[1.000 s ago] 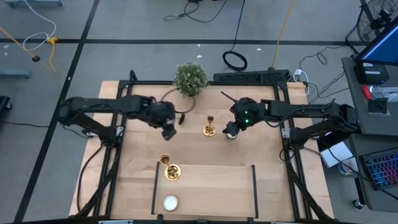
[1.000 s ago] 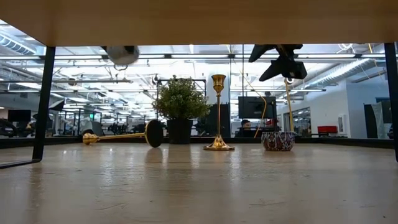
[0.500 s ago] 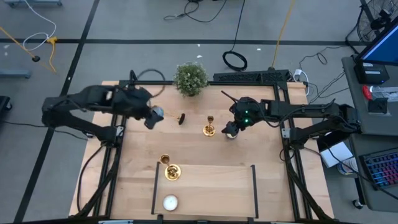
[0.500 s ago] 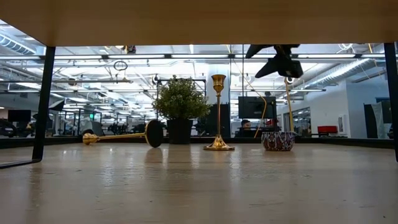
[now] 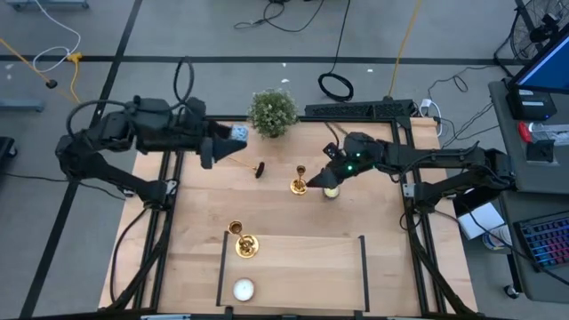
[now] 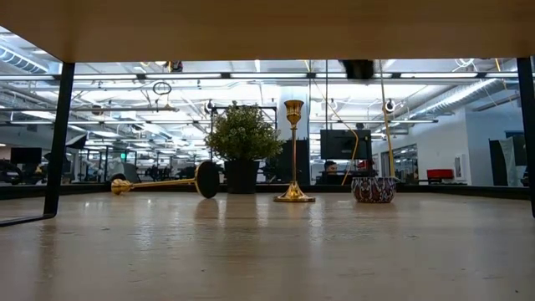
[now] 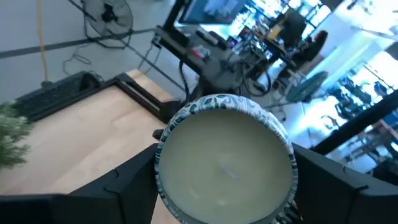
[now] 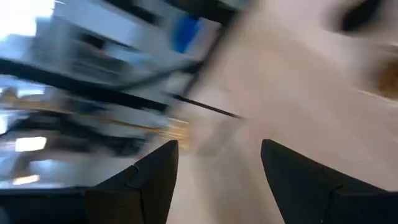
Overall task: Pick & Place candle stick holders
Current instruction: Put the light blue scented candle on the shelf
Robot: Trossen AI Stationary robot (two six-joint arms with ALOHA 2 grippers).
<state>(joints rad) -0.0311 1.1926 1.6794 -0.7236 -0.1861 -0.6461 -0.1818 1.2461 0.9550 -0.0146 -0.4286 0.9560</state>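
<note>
One gold candle stick holder [image 5: 300,180] stands upright on its base mid-table and also shows in the low view [image 6: 293,150]. A second [image 6: 159,184] lies on its side, its dark base [image 5: 259,169] toward the plant. A third [image 5: 244,243] is on the raised wooden board at the near side. My left gripper [image 5: 233,133] is high over the far left of the table, shut on a round candle in a blue-white patterned cup [image 7: 224,158]. My right gripper [image 5: 322,176] is open and empty, just right of the upright holder; its wrist view [image 8: 214,168] is blurred. My left gripper pinches the candle cup between its two fingers [image 7: 118,186], one on each opposite side of the patterned rim [image 7: 163,146]. The fingers reach about level toward the table's right. The cup is lifted clear of the table, its wax top facing the wrist camera.
A bushy potted plant [image 5: 272,111] stands at the far middle. Another patterned candle cup [image 5: 332,190] sits on the table under my right gripper and shows in the low view [image 6: 374,189]. A white tealight [image 5: 243,289] lies on the black-framed raised board [image 5: 302,267].
My left gripper has risen and drawn back toward the table's far left edge with the candle cup, turning as it went. My right gripper has risen above the other candle cup, almost leaving the low view, and has turned toward the upright holder.
</note>
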